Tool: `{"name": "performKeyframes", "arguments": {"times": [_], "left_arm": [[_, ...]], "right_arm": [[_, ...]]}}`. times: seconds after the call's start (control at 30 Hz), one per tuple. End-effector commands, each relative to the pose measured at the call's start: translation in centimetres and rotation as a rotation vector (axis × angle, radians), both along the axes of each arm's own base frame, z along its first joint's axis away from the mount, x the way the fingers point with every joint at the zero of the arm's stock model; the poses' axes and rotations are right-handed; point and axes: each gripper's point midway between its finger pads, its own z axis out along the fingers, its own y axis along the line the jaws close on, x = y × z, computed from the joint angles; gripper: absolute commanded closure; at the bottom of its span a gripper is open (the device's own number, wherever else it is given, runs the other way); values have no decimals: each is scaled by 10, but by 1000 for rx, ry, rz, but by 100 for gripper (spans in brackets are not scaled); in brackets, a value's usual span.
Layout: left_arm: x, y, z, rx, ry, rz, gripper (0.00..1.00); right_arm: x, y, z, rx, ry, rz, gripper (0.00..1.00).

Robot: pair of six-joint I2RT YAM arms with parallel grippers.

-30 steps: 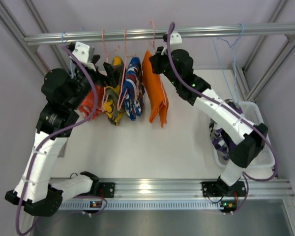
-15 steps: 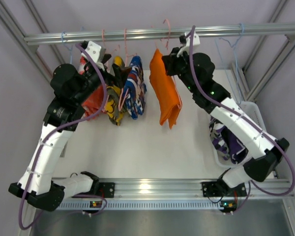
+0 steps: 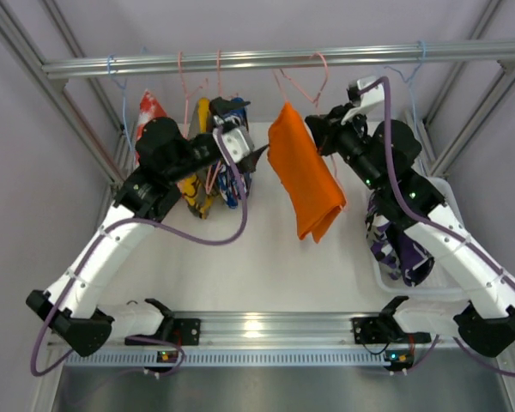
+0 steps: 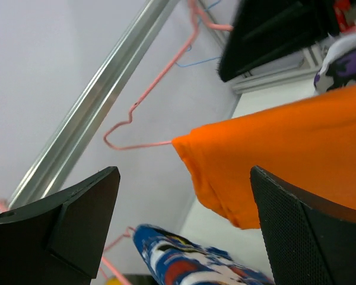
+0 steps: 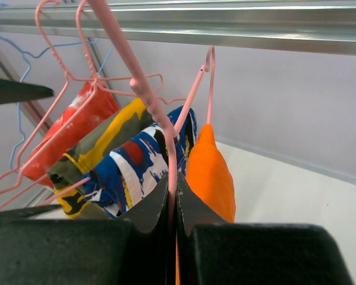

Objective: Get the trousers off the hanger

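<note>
Wide left pincer (image 3: 253, 156) is facing the orange trousers (image 3: 305, 176) at centre frame (draping downward); right pincer (image 5: 172, 190) is clamping their hanger (image 5: 148, 101).

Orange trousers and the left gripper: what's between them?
Nothing. In the top view the gap between the open left gripper and the orange trousers is bare, and the left wrist view shows them straight ahead, unobstructed.

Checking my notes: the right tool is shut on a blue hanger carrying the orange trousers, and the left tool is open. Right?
The hanger is pink, not blue; the right wrist view shows it. The right tool is shut on it, it carries the orange trousers, and the left tool is open.
</note>
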Motion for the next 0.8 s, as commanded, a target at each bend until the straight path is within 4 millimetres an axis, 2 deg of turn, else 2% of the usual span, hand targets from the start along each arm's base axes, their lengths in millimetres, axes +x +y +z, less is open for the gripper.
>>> {"name": "performKeyframes", "arguments": {"times": [0.0, 0.03, 0.07, 0.1, 0.13, 0.2, 0.27, 0.33, 0.37, 0.47, 0.77], "left_arm": [[-6, -22, 8, 164, -392, -39, 4], [-9, -27, 17, 167, -491, -33, 5], [-7, -32, 6, 181, -507, -20, 5], [-14, -44, 5, 182, -543, -39, 5], [-17, -46, 15, 167, -606, -19, 5], [-22, -58, 9, 173, -646, -35, 5], [-28, -63, 18, 144, -704, -28, 5], [-33, -70, 16, 134, -722, -47, 5], [-38, -72, 23, 107, -747, -46, 5], [-42, -79, 18, 114, -784, -55, 5], [-38, -102, 21, 118, -849, -53, 6]], "right_arm": [[-30, -21, 75, 132, -205, 30, 100], [-34, -20, 68, 113, -183, 44, 100], [-36, -21, 68, 111, -180, 50, 100], [-38, -22, 68, 110, -182, 56, 100], [-43, -24, 68, 107, -183, 63, 100], [-47, -24, 66, 100, -178, 76, 100], [-54, -27, 64, 95, -165, 84, 100], [-60, -31, 62, 91, -163, 92, 100], [-62, -31, 58, 85, -152, 94, 100], [-70, -34, 53, 84, -146, 110, 100], [-98, -33, 52, 75, -157, 215, 100]]}}
